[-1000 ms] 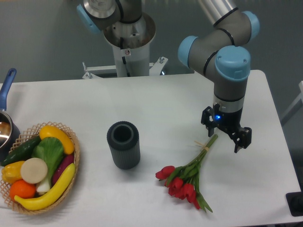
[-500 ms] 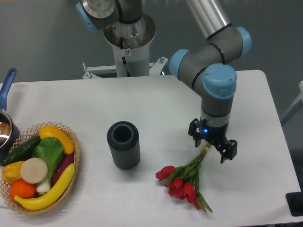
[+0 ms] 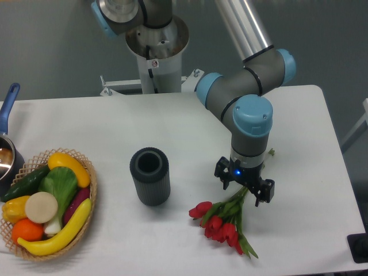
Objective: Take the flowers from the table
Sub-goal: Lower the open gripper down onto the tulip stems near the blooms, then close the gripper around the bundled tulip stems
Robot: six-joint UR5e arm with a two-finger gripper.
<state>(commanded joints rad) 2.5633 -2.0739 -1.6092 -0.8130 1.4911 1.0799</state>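
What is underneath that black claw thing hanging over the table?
Under the tool lie the green stems of the flowers, on the white table. The red blooms stick out toward the front. The tied part of the stems is covered by the tool, but the tool is open above them, not gripping them.

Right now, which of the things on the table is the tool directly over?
The flowers: the tool sits over their green stems, while the dark cup and basket lie off toward the other end.

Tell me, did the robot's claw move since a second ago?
Yes. The claw slid left and toward the camera, closer to the dark ribbed cup. It now sits over the stems of the red tulips, which haven't moved.
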